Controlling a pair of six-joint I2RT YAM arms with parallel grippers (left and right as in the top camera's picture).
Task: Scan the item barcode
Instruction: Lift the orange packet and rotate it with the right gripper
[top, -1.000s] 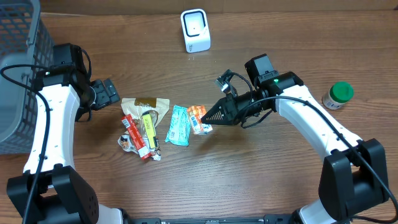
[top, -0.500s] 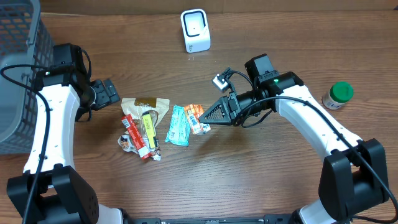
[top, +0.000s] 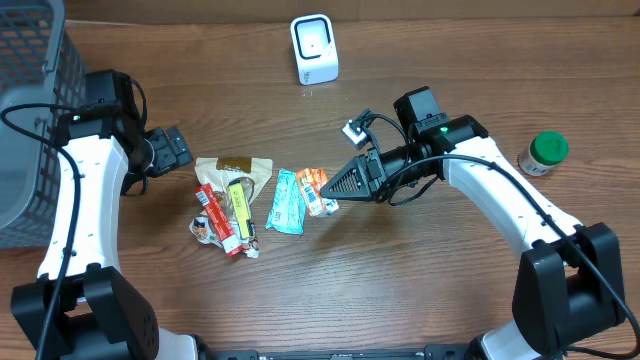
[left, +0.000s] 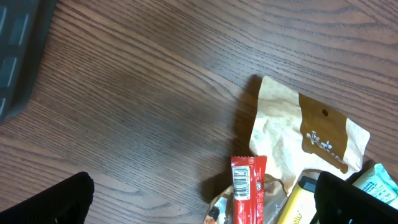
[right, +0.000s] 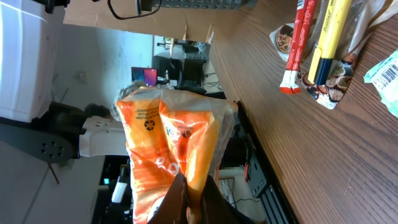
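The overhead camera looks straight down on the whole counter, from the basket at its left edge to the jar near its right. The left wrist camera faces down, close over the tan pouch and red bar, both also seen overhead. The right wrist camera, tipped sideways, looks past the orange packet along the counter.

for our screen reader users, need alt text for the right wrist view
The right claw is shut on an orange snack packet, close to the camera. Behind it, a red bar and a yellow bar lie on the wooden table.
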